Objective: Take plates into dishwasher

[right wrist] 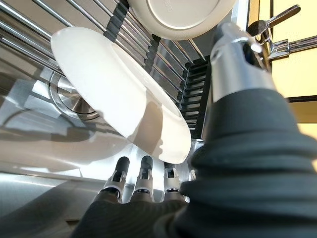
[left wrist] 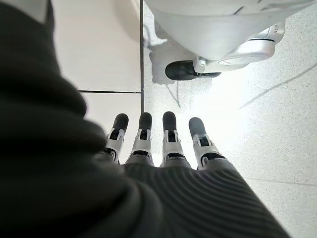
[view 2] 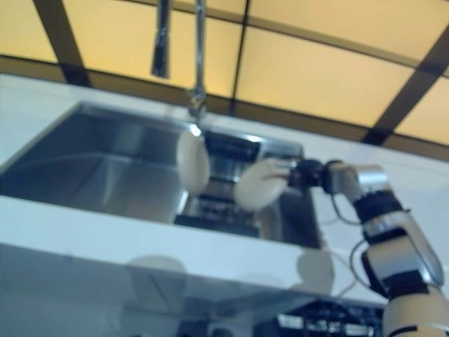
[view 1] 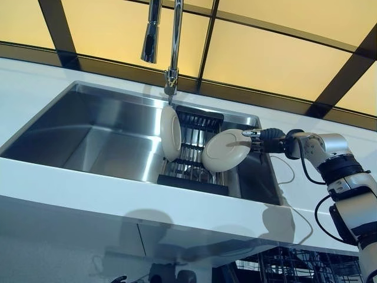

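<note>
Two cream plates are in the black dish rack (view 1: 194, 171) at the right end of the steel sink (view 1: 88, 132). One plate (view 1: 171, 134) stands upright on its edge in the rack. The other plate (view 1: 225, 150) leans to the right, and my right hand (view 1: 266, 140) is open around its rim. In the right wrist view that plate (right wrist: 114, 84) lies between the thumb (right wrist: 237, 64) and the fingers (right wrist: 143, 178), with the upright plate (right wrist: 181, 15) beyond it. My left hand (left wrist: 163, 144) hangs low over the floor with its fingers straight, holding nothing.
A tall faucet (view 1: 160, 35) rises behind the sink, with a window beyond it. A white counter (view 1: 88, 188) runs along the sink's front and sides. Under the counter at the lower right shows a dark wire dishwasher rack (view 1: 294, 265).
</note>
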Controlling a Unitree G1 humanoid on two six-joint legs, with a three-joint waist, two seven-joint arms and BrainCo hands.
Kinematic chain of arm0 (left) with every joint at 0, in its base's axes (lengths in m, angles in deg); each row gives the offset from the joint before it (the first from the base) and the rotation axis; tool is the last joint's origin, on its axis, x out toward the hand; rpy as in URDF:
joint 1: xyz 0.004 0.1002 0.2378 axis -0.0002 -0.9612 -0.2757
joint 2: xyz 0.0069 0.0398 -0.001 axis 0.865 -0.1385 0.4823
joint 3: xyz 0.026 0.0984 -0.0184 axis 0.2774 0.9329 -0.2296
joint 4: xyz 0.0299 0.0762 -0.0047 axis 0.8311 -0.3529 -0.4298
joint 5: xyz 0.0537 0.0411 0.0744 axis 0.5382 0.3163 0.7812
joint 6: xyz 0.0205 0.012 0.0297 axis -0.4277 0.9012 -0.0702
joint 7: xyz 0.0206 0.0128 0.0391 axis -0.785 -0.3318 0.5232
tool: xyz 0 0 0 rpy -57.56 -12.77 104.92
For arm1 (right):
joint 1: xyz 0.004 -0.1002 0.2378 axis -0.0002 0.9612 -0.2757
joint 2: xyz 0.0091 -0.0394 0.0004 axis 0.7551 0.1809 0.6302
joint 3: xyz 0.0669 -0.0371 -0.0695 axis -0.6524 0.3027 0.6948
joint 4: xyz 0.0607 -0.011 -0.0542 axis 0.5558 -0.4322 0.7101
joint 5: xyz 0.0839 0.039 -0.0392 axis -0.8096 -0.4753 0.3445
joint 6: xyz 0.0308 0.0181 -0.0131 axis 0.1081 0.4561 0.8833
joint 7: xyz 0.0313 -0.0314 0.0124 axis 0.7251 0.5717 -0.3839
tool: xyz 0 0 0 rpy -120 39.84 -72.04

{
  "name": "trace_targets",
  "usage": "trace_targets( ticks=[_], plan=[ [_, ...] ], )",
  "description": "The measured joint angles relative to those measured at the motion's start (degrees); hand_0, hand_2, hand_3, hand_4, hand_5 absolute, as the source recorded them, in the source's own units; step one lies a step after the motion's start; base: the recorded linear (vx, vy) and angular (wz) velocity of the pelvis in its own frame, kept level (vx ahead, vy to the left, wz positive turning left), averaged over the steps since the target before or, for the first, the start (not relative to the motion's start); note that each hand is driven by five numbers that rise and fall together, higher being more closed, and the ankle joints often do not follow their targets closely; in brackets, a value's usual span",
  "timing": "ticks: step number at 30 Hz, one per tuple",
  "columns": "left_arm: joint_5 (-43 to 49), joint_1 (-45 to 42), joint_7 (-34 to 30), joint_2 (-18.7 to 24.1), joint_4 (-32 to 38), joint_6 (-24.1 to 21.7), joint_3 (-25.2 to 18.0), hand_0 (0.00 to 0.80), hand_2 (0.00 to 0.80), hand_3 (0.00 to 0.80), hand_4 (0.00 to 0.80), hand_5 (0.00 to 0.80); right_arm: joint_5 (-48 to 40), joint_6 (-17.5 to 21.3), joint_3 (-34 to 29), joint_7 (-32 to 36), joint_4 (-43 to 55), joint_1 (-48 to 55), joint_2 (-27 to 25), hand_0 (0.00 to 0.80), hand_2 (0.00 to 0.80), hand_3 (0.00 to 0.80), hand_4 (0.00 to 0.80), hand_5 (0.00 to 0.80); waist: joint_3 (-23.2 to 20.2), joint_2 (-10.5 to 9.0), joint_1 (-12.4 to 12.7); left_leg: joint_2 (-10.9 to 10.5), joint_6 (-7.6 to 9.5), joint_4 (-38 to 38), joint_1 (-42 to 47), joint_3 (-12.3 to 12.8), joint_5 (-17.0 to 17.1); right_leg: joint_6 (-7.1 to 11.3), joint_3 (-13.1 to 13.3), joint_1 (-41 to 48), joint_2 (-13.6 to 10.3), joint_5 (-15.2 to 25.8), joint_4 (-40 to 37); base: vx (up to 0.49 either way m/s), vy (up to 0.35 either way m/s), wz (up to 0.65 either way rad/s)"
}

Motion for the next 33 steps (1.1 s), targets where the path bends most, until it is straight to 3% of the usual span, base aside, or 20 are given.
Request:
trace_targets(
  ticks=[33],
  plan=[
    [0.09,0.04,-1.01,0.45,0.01,-0.02,0.0,0.0,0.0,0.0,0.0,0.0,5.71,-2.36,-0.03,8.95,-4.74,2.04,-1.37,0.0,0.0,0.0,0.0,0.0,0.13,0.18,0.03,-0.01,0.1,-0.01,0.01,-0.02,0.06,-0.02,0.01,0.02,-0.02,0.01,0.0,0.0,0.0,0.0]
  ],
)
